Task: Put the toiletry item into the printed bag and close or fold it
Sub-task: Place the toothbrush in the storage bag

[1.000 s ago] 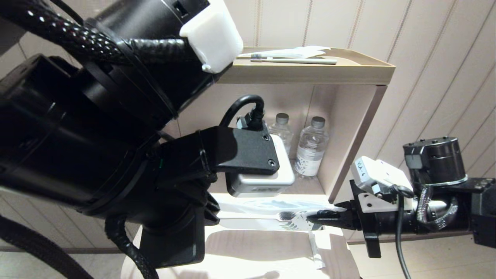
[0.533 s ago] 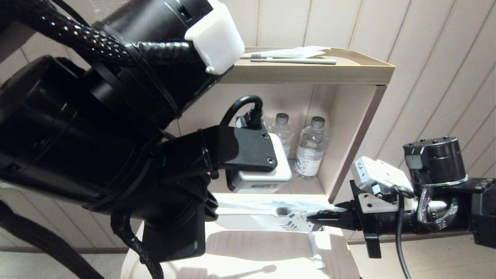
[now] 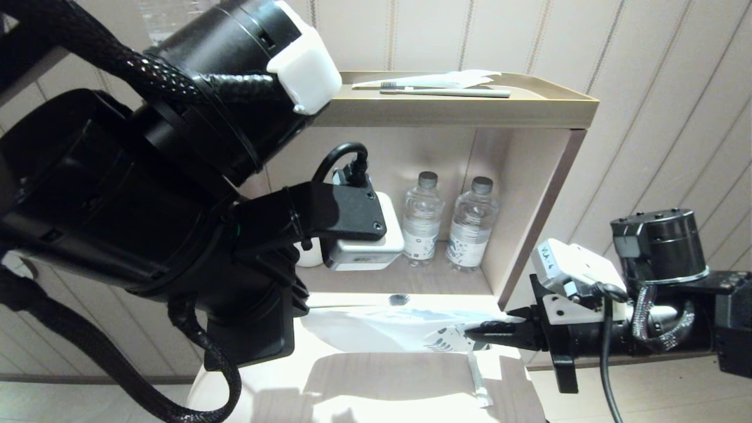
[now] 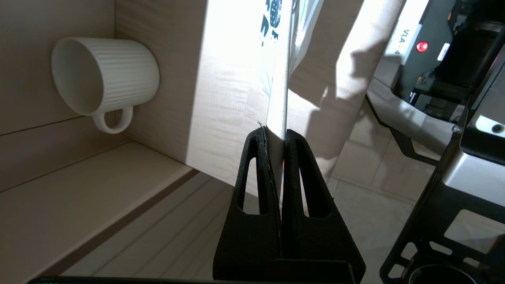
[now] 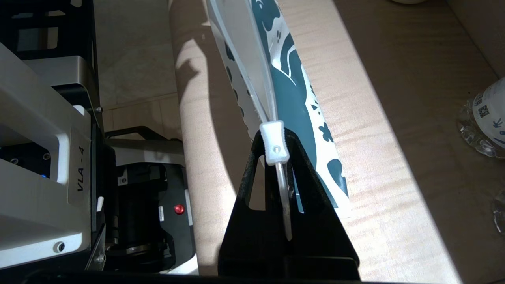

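My left gripper (image 4: 276,133) is shut on the handle of the white toothbrush (image 4: 281,79). In the head view the toothbrush (image 3: 358,304) lies level above the low table, its grey bristles just above the far edge of the printed bag (image 3: 382,330). Whether its head is inside the bag, I cannot tell. My left arm hides all but the fingertips of the left gripper in that view. My right gripper (image 3: 470,336) is shut on the bag's right end. In the right wrist view the gripper (image 5: 274,138) is at the white slider (image 5: 273,144), and the bag (image 5: 292,86) stretches away from it.
Two water bottles (image 3: 420,220) (image 3: 472,220) and a white mug (image 4: 102,75) stand in the shelf cubby behind. A grey-green toothbrush (image 3: 446,91) and a white wrapper (image 3: 446,78) lie on the shelf top. A thin white sliver (image 3: 477,376) lies on the low table (image 3: 364,382).
My left arm has drawn back to the left, and the toothbrush head has moved left and up, away from the right gripper. The bag is spread wider. The right gripper has stayed still.
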Available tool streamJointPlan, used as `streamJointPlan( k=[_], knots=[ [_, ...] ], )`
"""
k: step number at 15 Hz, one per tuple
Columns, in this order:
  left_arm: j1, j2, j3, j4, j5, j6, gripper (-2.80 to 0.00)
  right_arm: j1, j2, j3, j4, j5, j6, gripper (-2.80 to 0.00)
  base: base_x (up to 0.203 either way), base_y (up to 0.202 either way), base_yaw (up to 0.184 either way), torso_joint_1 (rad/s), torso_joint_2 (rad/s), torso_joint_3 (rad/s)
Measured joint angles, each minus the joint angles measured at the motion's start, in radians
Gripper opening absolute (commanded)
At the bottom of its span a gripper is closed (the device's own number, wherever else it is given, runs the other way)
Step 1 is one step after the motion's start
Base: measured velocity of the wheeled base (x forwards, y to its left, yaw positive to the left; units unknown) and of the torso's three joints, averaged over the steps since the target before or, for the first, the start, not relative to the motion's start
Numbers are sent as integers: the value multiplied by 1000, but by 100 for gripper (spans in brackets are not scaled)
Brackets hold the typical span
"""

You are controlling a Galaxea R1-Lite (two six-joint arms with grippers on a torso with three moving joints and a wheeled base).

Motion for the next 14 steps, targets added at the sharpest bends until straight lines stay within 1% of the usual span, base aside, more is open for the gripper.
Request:
streamJointPlan(
  k=[5, 9, 12, 14],
  knots=[
    [-1, 8, -18, -12, 2, 4, -280, 0, 0, 0, 0, 0, 0, -280, 0, 0, 0, 0, 0, 0],
    [-7, -19, -17, -18, -1, -2, -280, 0, 4, 0, 0, 0, 0, -280, 0, 0, 0, 0, 0, 0],
    [-39, -29, -17, -14, 5, 0, -280, 0, 8, -2, 0, 0, 0, -280, 0, 0, 0, 0, 0, 0],
    [-59, -28, -17, -14, 35, 1, -280, 0, 11, -2, 0, 0, 0, -280, 0, 0, 0, 0, 0, 0]
  ],
)
